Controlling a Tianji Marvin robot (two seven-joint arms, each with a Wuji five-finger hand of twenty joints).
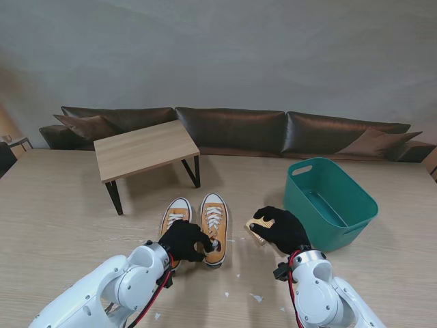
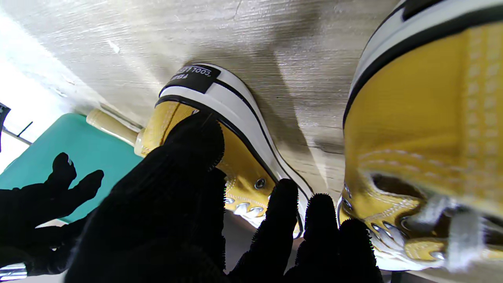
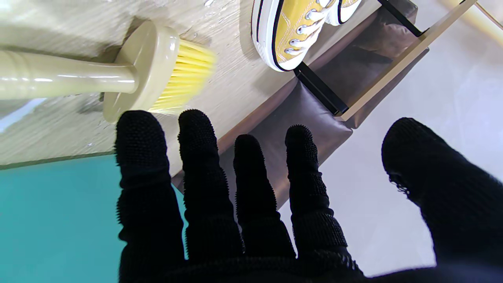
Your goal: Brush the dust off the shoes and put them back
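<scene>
The two shoes [image 1: 196, 226] are mustard-yellow canvas sneakers with white rubber toe caps, white laces and a black stripe round the sole, standing side by side on the pale wood-grain counter [image 1: 61, 219]. The left robot hand [image 1: 184, 240], gloved in black knit, rests on the heel end of the right-hand shoe, fingers curled round it. The right robot hand [image 1: 280, 229] is spread wide over the cream-handled, yellow-bristled brush [image 3: 149, 74], beside the teal plastic tub [image 1: 331, 205].

wall [image 1: 218, 48]: plain grey | sofa [image 1: 232, 130]: dark brown leather | small wooden bench [image 1: 145, 149] | light wood table [image 1: 54, 205]
</scene>
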